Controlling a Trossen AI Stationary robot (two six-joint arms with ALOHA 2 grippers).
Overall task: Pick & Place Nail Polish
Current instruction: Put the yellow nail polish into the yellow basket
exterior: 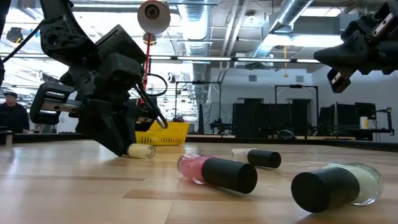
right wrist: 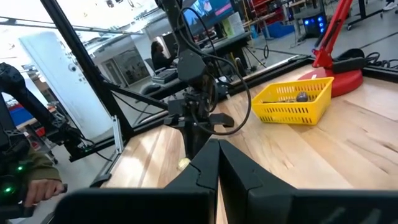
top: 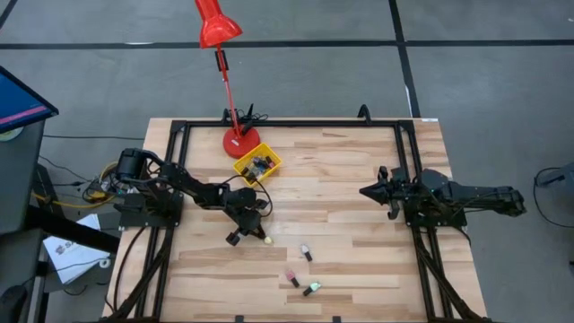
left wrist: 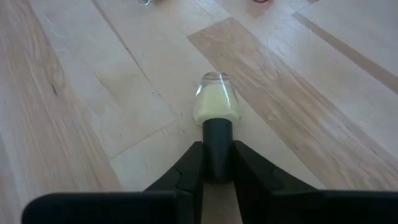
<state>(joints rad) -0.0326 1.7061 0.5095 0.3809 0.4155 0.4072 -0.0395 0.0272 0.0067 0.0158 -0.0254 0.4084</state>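
1. Writing that can be read is nowhere on the bottles, the tray or the arms; any labels are too small to make out.
2. The left gripper (top: 249, 231) is down at the table (top: 359, 170), a little left of its middle, with the arm stretched in from the left edge and the wrist tipped steeply downward.
3. Its fingers (left wrist: 186, 174) are pressed onto the dark cap of a pale yellow bottle (left wrist: 215, 106), which lies on its side on the wood with its body pointing away from the gripper.
4. 3 more nail polish bottles lie on their sides toward the table's front edge: a white one (top: 307, 253), a pink one (top: 292, 278) and a green one (top: 311, 289), all apart from each other.
5. In the low view the pink bottle (exterior: 214, 172) and the green one (exterior: 339, 184) lie nearest the camera.
6. The yellow tray (top: 257, 164) sits near the back edge, just beside the red lamp base (top: 240, 142), with several small dark bottles inside.
7. The right gripper (top: 370, 191) waits raised above the table near the right edge, its arm level and pointing toward the middle, fingers (right wrist: 208, 165) pressed together on nothing.
8. A person (exterior: 9, 112) stands in the room beyond the table.
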